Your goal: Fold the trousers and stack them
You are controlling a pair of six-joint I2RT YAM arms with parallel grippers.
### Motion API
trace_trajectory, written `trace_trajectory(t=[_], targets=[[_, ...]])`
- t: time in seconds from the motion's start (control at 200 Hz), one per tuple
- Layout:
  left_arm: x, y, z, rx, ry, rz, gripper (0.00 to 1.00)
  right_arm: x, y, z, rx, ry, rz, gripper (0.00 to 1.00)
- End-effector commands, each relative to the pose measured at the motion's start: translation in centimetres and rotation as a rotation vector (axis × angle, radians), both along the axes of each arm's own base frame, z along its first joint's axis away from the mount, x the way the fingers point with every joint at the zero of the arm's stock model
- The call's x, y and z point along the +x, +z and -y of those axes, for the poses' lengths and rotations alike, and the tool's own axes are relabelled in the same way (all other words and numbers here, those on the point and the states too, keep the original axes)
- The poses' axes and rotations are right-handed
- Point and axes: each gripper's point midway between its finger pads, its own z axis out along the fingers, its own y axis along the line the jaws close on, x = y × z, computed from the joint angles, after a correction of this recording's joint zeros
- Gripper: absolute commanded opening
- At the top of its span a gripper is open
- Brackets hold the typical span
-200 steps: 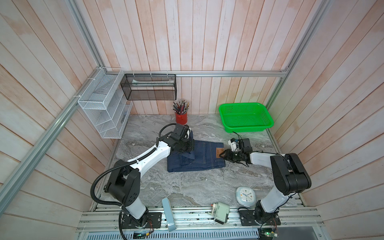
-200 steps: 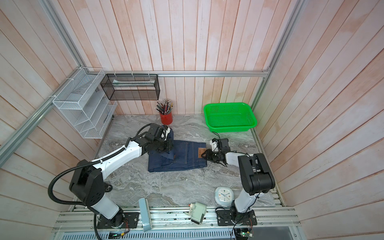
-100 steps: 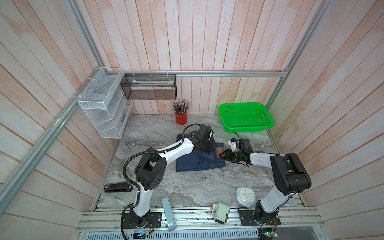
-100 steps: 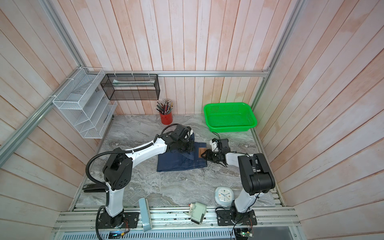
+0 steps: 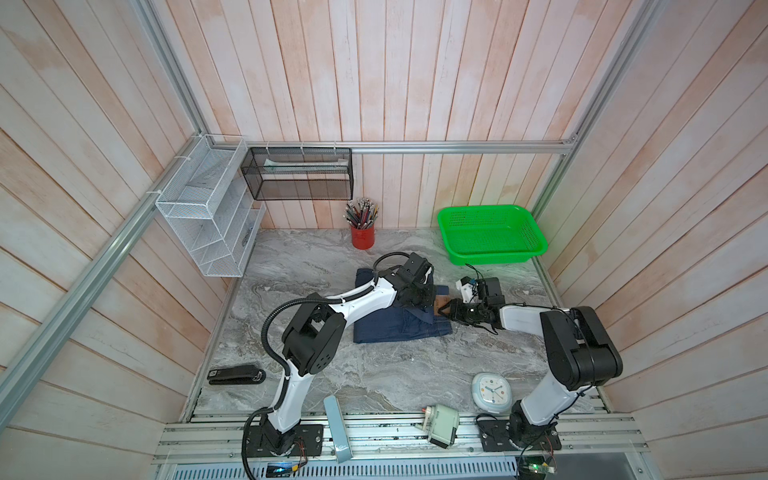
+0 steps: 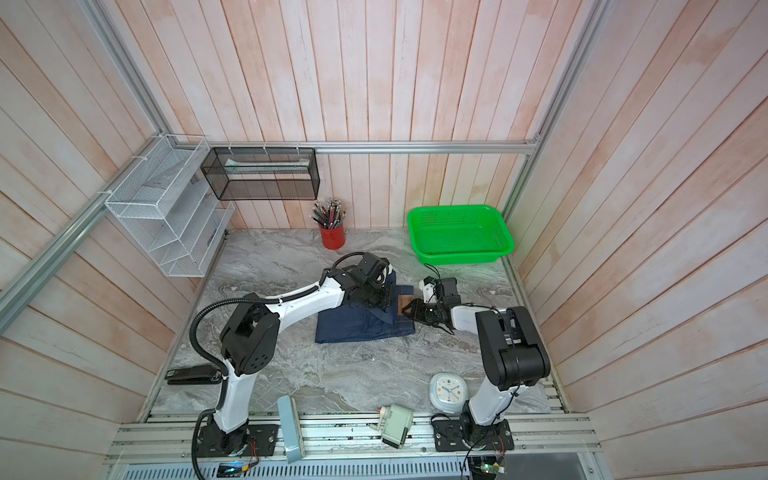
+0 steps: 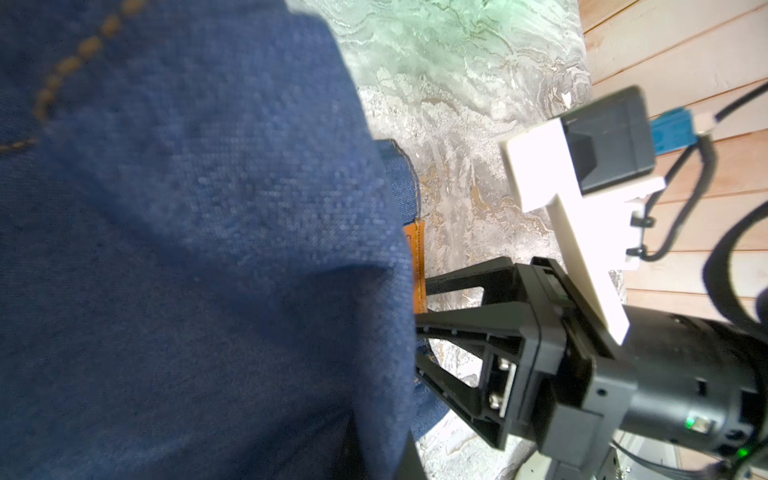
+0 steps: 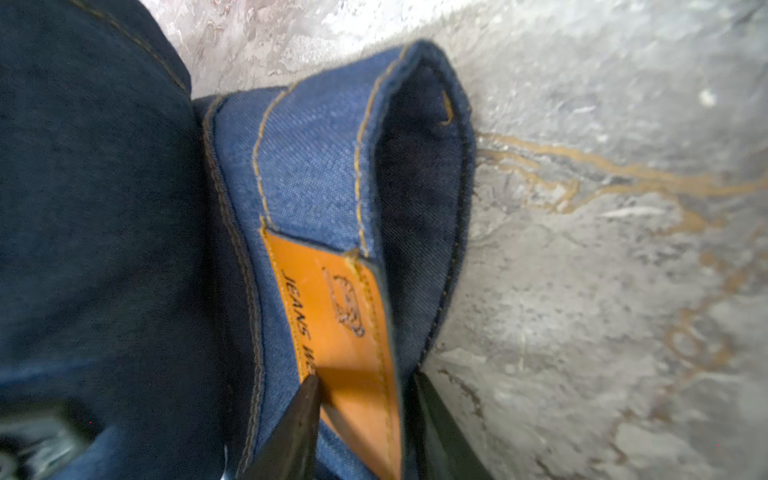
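trousers part-folded on the table, both grippers at the waistband end

the dark navy-blue denim trousers (image 5: 395, 328) lay as a folded rectangle near the middle of the grey marbled tabletop (image 5: 374, 374). they were in front of the green perforated plastic basket (image 5: 490, 258) and apart from it. the waistband end pointed toward the right arm. the left gripper (image 5: 420, 298) extended over the cloth to that end. its jaws were closed on a fold of the denim, which rose close before the left wrist camera, filled about half of that view and hid most of the fingers. the right gripper (image 5: 447, 309) lay low over the table at the waistband edge. in the right wrist view its two black fingers (image 8: 299, 419) stood partly apart with the tan-stitched waistband clamped between them. one finger pressed against the rectangular tan leather patch (image 8: 332, 307) and the other lay on the inner side of the band. in both top views the two grippers sat just beside each other.
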Motion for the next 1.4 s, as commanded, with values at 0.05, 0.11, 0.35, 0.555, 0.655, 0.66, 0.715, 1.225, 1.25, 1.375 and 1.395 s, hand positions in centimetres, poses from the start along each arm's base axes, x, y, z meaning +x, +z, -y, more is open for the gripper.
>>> trace_trajectory(t=[0.05,0.11,0.35,0.555,0.655,0.66,0.715,1.225,1.25,1.375,1.395], targets=[[0.4,0.1,1.4,-0.039,-0.014,0.003,0.0,-1.6,-1.5,0.1,-0.021,0.008,-0.076,0.4],[0.3,-0.1,1.7,-0.041,-0.019,0.002,0.0,-1.4,-1.1,0.1,-0.023,0.006,-0.069,0.4],[0.3,-0.5,2.3,-0.051,-0.029,-0.006,0.0,-0.8,-0.1,0.3,-0.035,-0.002,-0.042,0.4],[-0.2,-0.6,3.3,-0.054,-0.054,-0.014,0.0,-0.8,-0.2,0.4,-0.039,-0.002,-0.045,0.39],[-0.3,-1.0,3.7,-0.056,-0.056,-0.022,0.0,-0.8,-0.3,0.3,-0.035,-0.001,-0.046,0.39],[-0.3,-1.0,3.7,-0.056,-0.056,-0.022,0.0,-0.8,-0.3,0.3,-0.035,-0.002,-0.046,0.39],[-0.3,-1.1,4.0,-0.058,-0.058,-0.025,0.0,-0.8,-0.2,0.3,-0.035,-0.001,-0.045,0.39],[-0.9,2.4,4.7,-0.137,-0.084,-0.001,0.21,-0.7,0.3,0.7,-0.051,-0.009,-0.03,0.39],[-1.0,2.8,4.7,-0.145,-0.084,0.002,0.23,-0.6,0.3,0.7,-0.052,-0.011,-0.028,0.4],[-1.2,4.9,4.8,-0.188,-0.094,0.028,0.34,-0.3,0.9,1.2,-0.07,-0.032,-0.008,0.43],[-1.2,5.3,4.8,-0.195,-0.095,0.032,0.35,-0.2,1.1,1.4,-0.072,-0.037,-0.002,0.43]])
